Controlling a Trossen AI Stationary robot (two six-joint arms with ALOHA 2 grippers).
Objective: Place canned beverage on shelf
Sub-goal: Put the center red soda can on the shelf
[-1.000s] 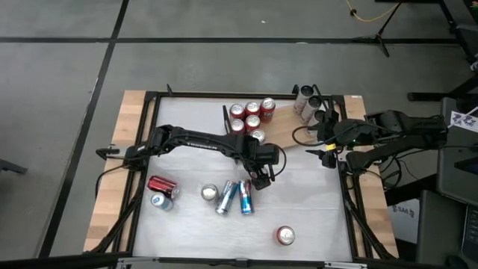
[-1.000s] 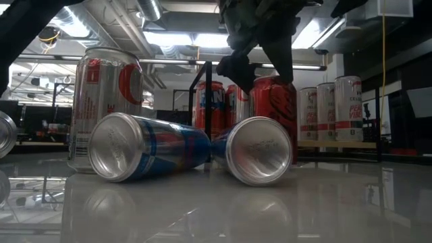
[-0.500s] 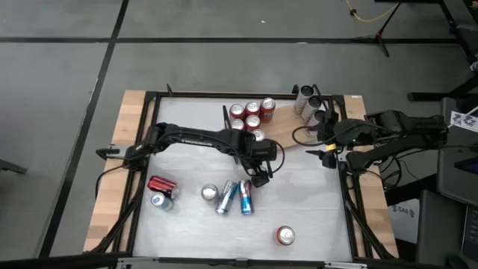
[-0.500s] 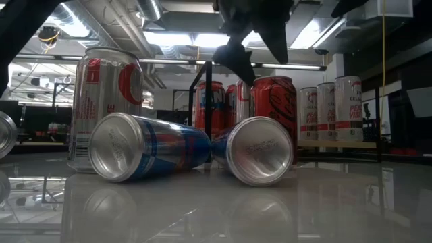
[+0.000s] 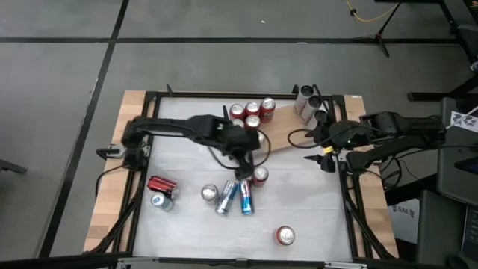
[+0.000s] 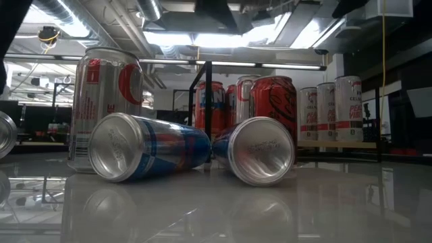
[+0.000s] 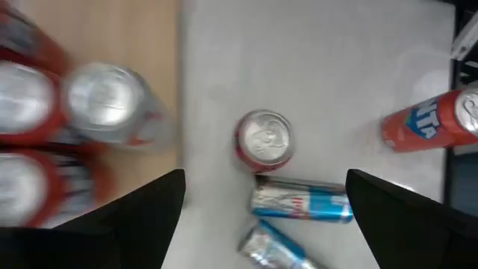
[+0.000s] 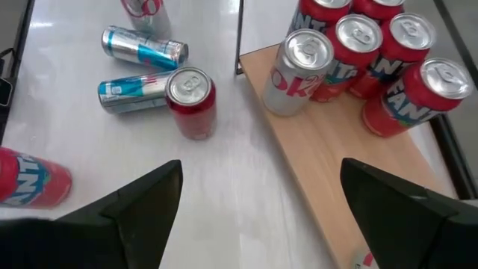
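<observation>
A red can (image 5: pixel 259 176) stands upright on its base on the white table, just off the near edge of the wooden shelf (image 5: pixel 287 131); it also shows in the left wrist view (image 7: pixel 263 140) and the low view (image 6: pixel 273 101). My left gripper (image 5: pixel 243 161) is open and empty, high above the table beside this can. Several red cans (image 5: pixel 252 110) and a silver can (image 8: pixel 302 63) stand on the shelf by its dark rail (image 8: pixel 240 37). My right gripper (image 5: pixel 314 148) is open and empty at the table's right side, over the shelf's near edge.
Two blue cans (image 5: pixel 235 196) lie side by side near the red can, with an upright silver can (image 5: pixel 209 193) beside them. A red can (image 5: pixel 162 185) and another can (image 5: pixel 159 200) lie at the left. A red can (image 5: pixel 285 235) stands near the front. Slim pale cans (image 5: pixel 306 101) stand at the shelf's right end.
My left gripper has risen off the top of the red can, gone up out of the low view, and drawn back toward the table's left and far side. The red can stays upright on the table where it was left.
</observation>
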